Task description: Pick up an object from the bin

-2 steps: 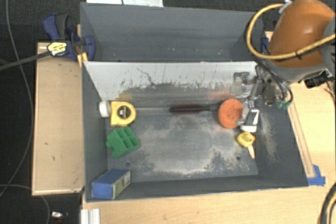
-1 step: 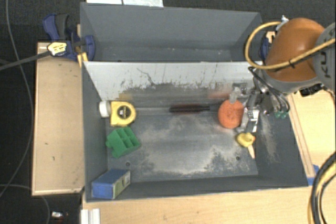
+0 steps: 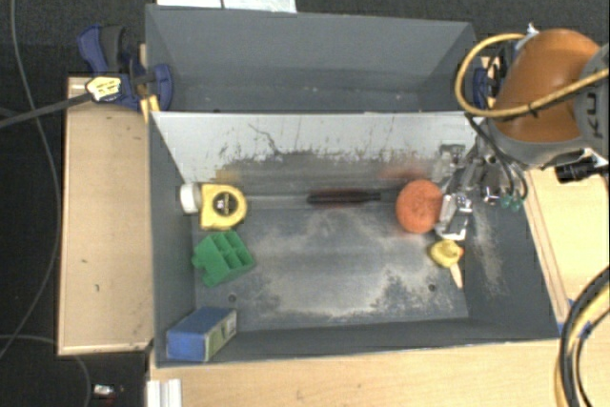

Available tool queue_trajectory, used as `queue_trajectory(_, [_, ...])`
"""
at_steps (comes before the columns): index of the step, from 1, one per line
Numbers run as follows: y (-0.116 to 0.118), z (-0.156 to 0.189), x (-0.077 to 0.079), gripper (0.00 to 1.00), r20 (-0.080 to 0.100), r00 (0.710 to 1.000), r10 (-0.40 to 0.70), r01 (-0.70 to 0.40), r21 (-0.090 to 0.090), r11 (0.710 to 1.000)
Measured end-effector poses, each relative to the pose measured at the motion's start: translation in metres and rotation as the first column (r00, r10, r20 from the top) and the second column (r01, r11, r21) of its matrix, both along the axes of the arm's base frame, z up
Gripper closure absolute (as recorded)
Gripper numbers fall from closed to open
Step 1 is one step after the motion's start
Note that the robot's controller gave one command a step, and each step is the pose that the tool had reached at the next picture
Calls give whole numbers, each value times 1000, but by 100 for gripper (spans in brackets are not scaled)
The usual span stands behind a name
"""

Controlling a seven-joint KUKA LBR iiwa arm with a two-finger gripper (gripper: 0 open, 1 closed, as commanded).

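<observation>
Find the blue box at 7 o'clock in the bin. The tool sits at 3 o'clock, just beside an orange ball. You cannot tell its opening. Judge nothing lifted yet; grasping and raising remain.

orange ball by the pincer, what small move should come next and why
Probably shift the pincer slightly toward the view's left, centring it over the orange ball: it stands at the ball's right edge, not above it, with a small yellow thing just nearer the camera.
</observation>
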State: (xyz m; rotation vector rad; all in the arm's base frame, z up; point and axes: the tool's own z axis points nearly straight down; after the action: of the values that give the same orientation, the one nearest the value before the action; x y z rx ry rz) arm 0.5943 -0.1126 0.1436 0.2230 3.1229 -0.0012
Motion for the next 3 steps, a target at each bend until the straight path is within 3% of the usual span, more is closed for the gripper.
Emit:
queue_trajectory(1, [4, 2, -3, 0, -5, 998, 56, -56, 1, 998])
queue_trajectory(2, [12, -56, -1, 0, 1, 959, -284, 284, 4, 959])
queue_trajectory(3, [24, -68, 2, 100, 16, 991, -130, 130, -5, 991])
